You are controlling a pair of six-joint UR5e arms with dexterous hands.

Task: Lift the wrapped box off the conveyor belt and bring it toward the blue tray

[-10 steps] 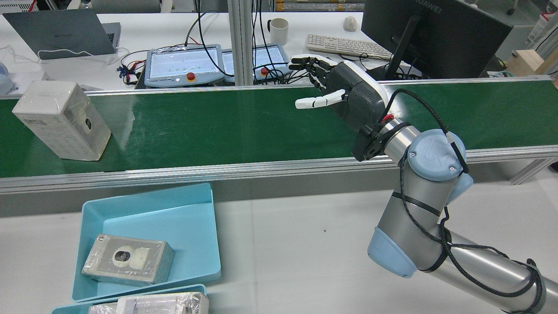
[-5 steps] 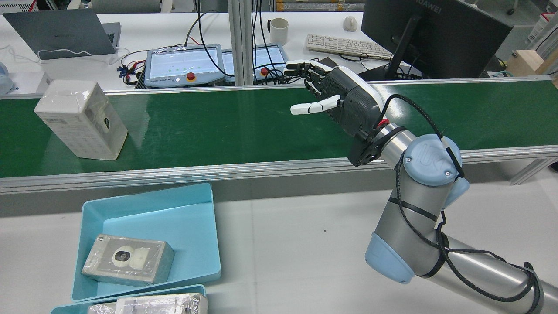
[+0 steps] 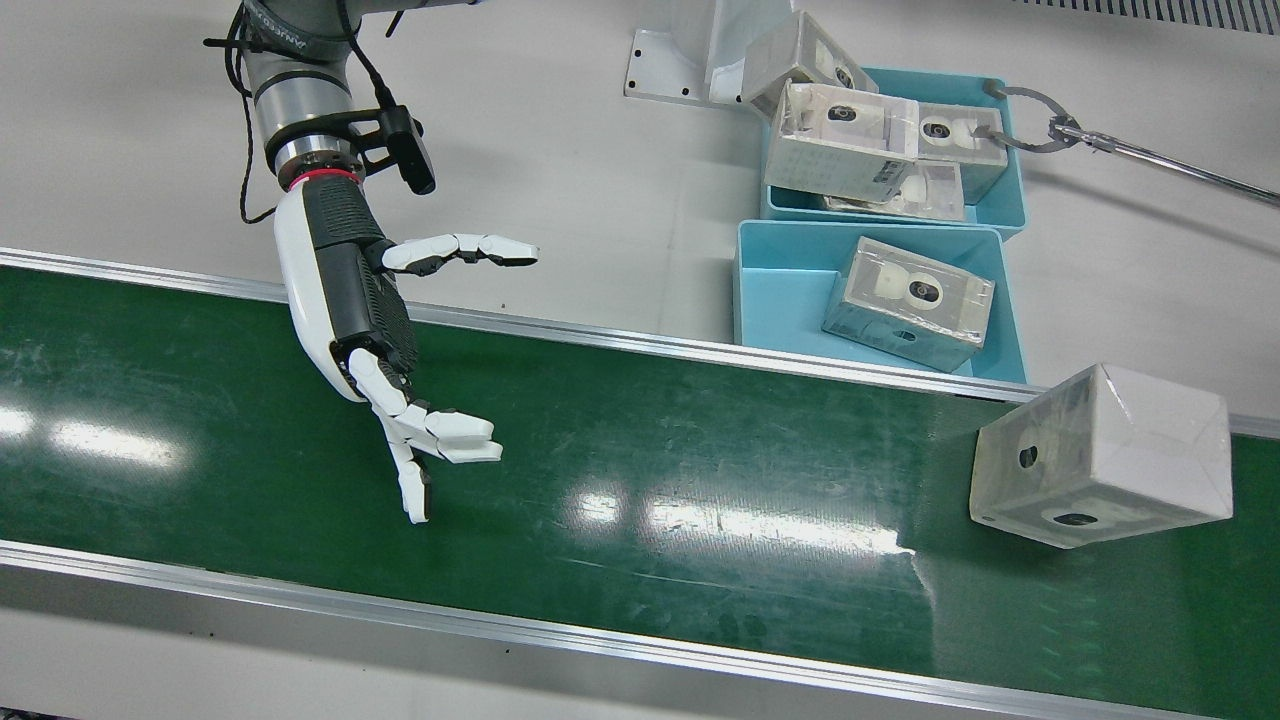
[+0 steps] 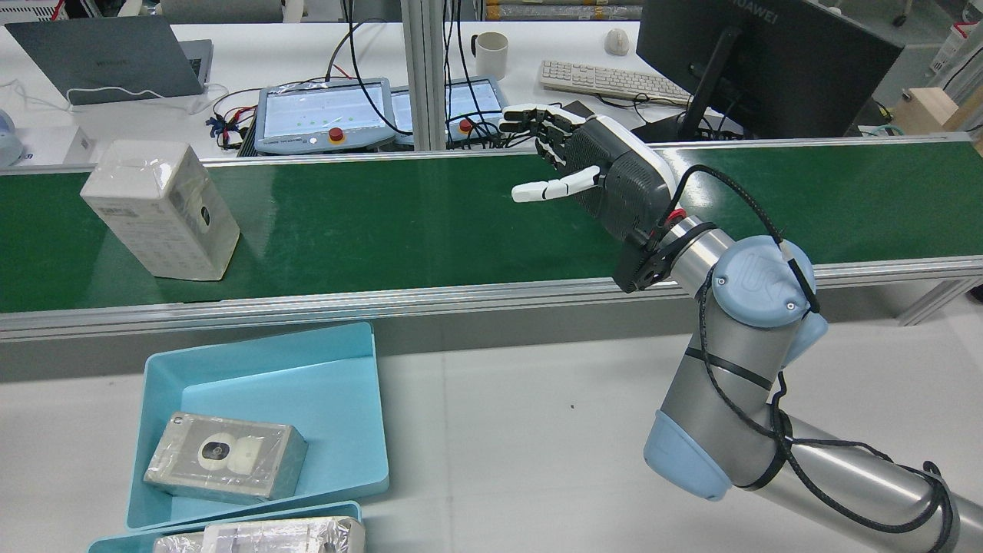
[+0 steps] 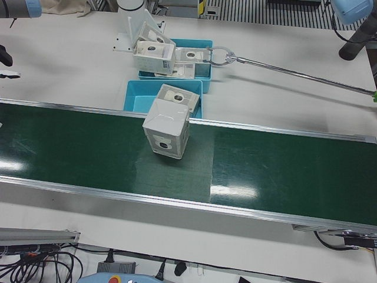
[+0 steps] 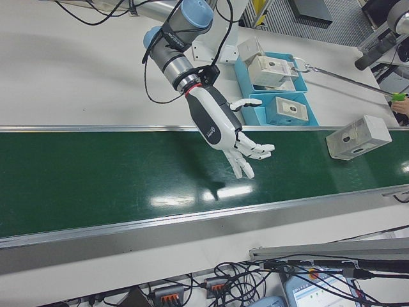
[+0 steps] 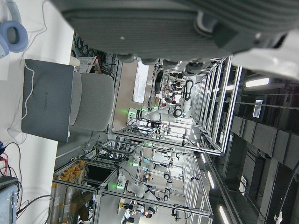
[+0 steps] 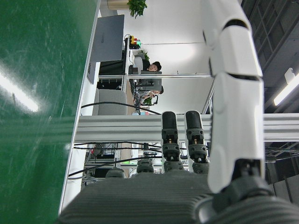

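The wrapped box (image 4: pixel 161 211) stands on the green conveyor belt (image 4: pixel 430 223), at the left in the rear view; it also shows in the front view (image 3: pixel 1100 455) and left-front view (image 5: pixel 166 127). My right hand (image 4: pixel 599 177) hovers over the belt's middle, open and empty, fingers spread, well apart from the box; it also shows in the front view (image 3: pixel 370 330) and right-front view (image 6: pixel 223 128). The blue tray (image 4: pixel 369 407) sits on the white table beside the belt and holds one wrapped box (image 4: pixel 226 457). Of my left hand, only the palm edge (image 7: pixel 187 23) shows, in the left hand view.
A second blue tray (image 3: pixel 1010 180) behind the first holds several stacked wrapped boxes. A metal rod with a ring end (image 3: pixel 1030 105) reaches over it. Beyond the belt are two pendants (image 4: pixel 322 111), a monitor (image 4: pixel 760 61) and a laptop (image 4: pixel 107 57).
The wrapped box has travelled right along the belt in the rear view, closer to my right hand. The right hand shifted slightly left and stays open.
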